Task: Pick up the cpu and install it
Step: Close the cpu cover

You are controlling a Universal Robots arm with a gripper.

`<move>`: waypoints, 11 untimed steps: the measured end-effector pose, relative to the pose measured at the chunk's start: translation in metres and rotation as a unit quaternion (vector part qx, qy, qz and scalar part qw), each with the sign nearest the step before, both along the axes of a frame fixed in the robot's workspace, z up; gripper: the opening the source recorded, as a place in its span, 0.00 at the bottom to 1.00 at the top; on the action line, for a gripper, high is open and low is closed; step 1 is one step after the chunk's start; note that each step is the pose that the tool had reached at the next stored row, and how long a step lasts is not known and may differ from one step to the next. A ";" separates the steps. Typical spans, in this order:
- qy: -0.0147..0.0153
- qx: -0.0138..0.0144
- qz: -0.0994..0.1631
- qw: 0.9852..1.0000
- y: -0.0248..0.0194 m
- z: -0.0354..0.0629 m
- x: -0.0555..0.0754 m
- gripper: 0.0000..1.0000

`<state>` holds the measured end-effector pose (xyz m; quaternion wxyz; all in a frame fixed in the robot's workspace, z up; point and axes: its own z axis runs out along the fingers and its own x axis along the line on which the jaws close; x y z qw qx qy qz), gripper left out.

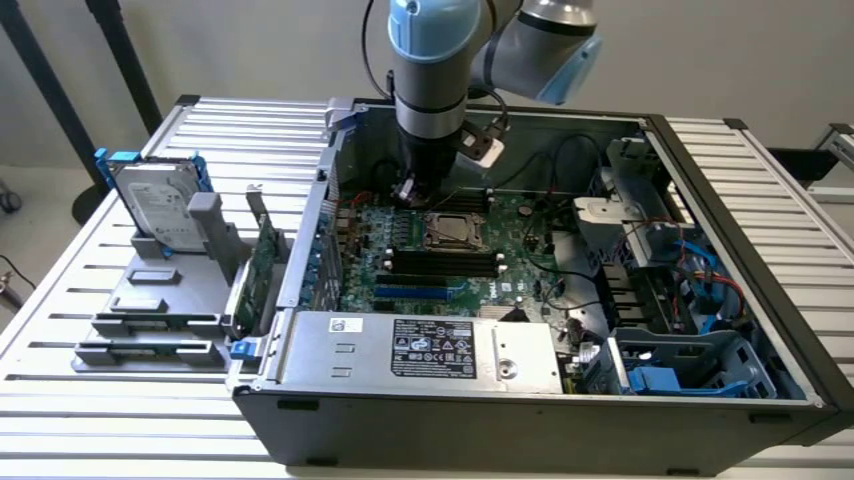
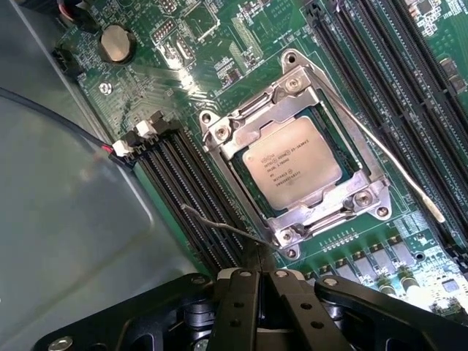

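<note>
The cpu [image 2: 292,162] is a small square chip with a silvery top and printed text. It lies flat in the metal-framed socket [image 2: 219,133] on the green motherboard [image 2: 241,44]. In the exterior view the cpu [image 1: 449,229] sits mid-board inside the open computer case [image 1: 747,200]. My gripper [image 1: 408,192] hangs low over the board, just beyond the socket's far corner toward the exterior view's left. Seen from the wrist, the gripper [image 2: 259,275] has its black fingers [image 2: 238,300] pressed together with nothing between them, a short way off the socket's edge. Two thin wire levers [image 2: 395,164] lie beside the socket.
Black memory slots [image 2: 183,183] flank the socket. A power supply [image 1: 414,350] fills the case's near side, with cables and drive bays [image 1: 667,290] on the exterior view's right. Outside, a silver hard drive with blue bracket [image 1: 158,205] and a green card [image 1: 267,265] stand on a grey holder.
</note>
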<state>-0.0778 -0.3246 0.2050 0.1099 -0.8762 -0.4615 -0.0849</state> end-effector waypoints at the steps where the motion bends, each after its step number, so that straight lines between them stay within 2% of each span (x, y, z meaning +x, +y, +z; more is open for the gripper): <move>1: 0.000 0.000 0.000 1.000 0.0001 -0.0003 0.001 0.11; 11: 0.002 -0.002 -0.002 1.000 0.0013 -0.0021 0.008 0.11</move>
